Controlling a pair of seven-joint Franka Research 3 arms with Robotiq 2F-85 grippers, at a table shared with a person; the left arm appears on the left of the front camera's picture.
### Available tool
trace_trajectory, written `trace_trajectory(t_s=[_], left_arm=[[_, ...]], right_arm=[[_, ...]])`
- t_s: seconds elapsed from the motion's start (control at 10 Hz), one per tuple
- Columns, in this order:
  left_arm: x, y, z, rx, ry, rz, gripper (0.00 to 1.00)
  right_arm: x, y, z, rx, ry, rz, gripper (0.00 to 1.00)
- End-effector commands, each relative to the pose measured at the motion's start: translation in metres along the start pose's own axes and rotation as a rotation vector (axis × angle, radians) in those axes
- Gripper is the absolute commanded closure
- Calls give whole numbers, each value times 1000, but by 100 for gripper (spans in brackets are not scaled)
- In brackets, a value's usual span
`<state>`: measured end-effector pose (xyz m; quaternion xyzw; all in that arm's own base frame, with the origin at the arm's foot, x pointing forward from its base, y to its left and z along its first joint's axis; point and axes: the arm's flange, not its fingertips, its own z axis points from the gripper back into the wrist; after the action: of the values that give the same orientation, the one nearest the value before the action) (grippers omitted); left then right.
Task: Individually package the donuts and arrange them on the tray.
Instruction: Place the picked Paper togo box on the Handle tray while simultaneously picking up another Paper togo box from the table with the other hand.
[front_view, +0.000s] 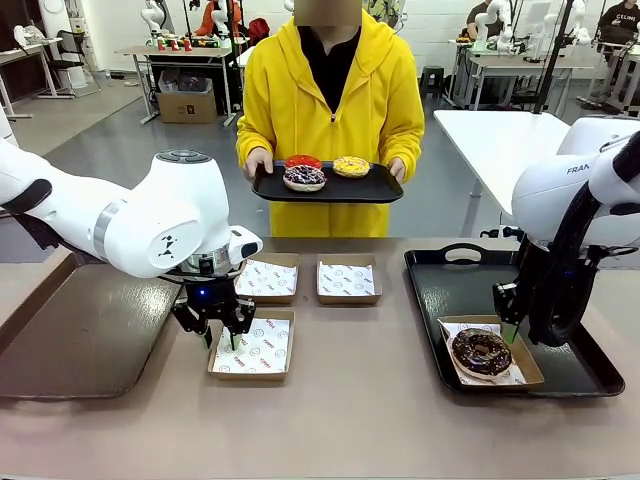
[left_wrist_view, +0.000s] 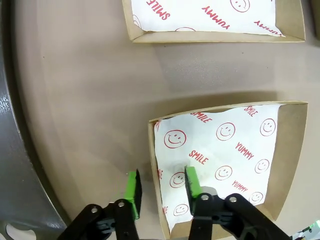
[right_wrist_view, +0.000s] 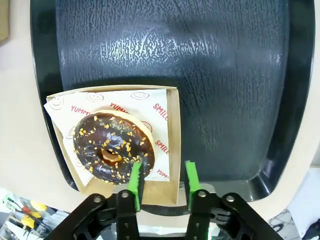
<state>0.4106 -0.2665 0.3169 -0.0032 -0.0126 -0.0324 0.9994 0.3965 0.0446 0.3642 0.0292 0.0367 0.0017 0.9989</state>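
Observation:
A dark chocolate donut (front_view: 482, 352) (right_wrist_view: 114, 147) lies in a paper-lined box on the black tray (front_view: 440, 290) (right_wrist_view: 225, 75) at the right. My right gripper (front_view: 510, 328) (right_wrist_view: 162, 177) is open, its fingers straddling that box's wall beside the donut, clear of both. My left gripper (front_view: 222, 338) (left_wrist_view: 162, 187) is open to a narrow gap, one finger inside and one outside the left wall of an empty box (front_view: 255, 348) (left_wrist_view: 220, 160). Across the table the person holds a second black tray (front_view: 330, 195) carrying a sprinkled donut (front_view: 304, 177), a yellow donut (front_view: 351, 166) and a red donut (front_view: 303, 160).
Two more empty lined boxes (front_view: 268, 278) (front_view: 347, 280) sit behind the left gripper; one of them (left_wrist_view: 210, 20) is at the top of the left wrist view. A flat grey tray (front_view: 80, 330) (left_wrist_view: 10, 150) lies at the table's left. Bare tabletop stretches between the boxes and the right tray.

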Motion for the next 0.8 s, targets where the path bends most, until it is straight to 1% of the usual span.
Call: trace_trajectory(t_s=[0.0, 0.1, 0.2, 0.7], left_arm=[[3, -6, 0, 1, -9, 31, 95], [4, -6, 0, -2, -9, 33, 100], [4, -6, 0, -3, -8, 35, 100], [4, -5, 6, -7, 3, 49, 100]], right_arm=[[4, -2, 0, 34, 7, 18, 13], [4, -2, -1, 40, 8, 18, 4], [4, -3, -1, 44, 9, 18, 0], [-6, -6, 10, 71, -13, 11, 0]])
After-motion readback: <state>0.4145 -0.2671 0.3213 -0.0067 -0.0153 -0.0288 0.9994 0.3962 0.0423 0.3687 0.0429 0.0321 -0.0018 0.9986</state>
